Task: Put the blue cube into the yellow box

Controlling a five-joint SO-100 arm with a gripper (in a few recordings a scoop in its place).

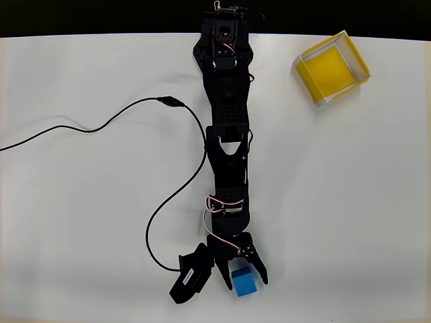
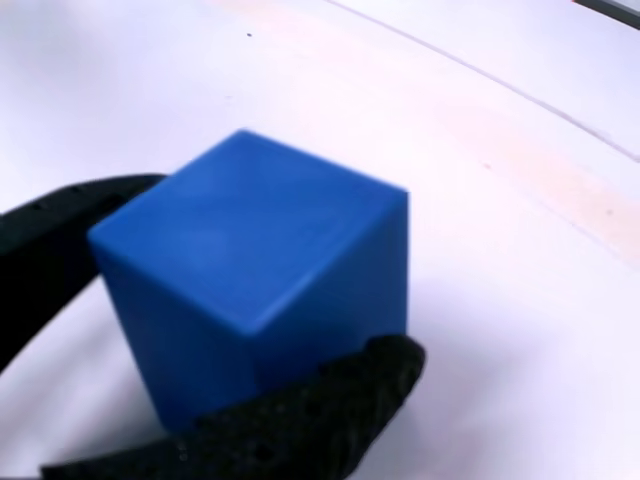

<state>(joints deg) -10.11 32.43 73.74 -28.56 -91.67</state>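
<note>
The blue cube (image 1: 244, 282) is near the front edge of the white table, between the black fingers of my gripper (image 1: 242, 274). In the wrist view the blue cube (image 2: 260, 290) looms large. One black finger (image 2: 60, 235) is beside its left face and the other finger (image 2: 320, 415) is beside its lower right face, but my gripper (image 2: 250, 310) is not yet shut on it. The cube rests on the table. The yellow box (image 1: 331, 69) stands open-topped at the far right corner, well away from the gripper.
The black arm (image 1: 227, 134) stretches down the middle of the table from its base at the far edge. A thin black cable (image 1: 135, 108) curls across the left half, up to the arm. The table's front edge lies just below the cube.
</note>
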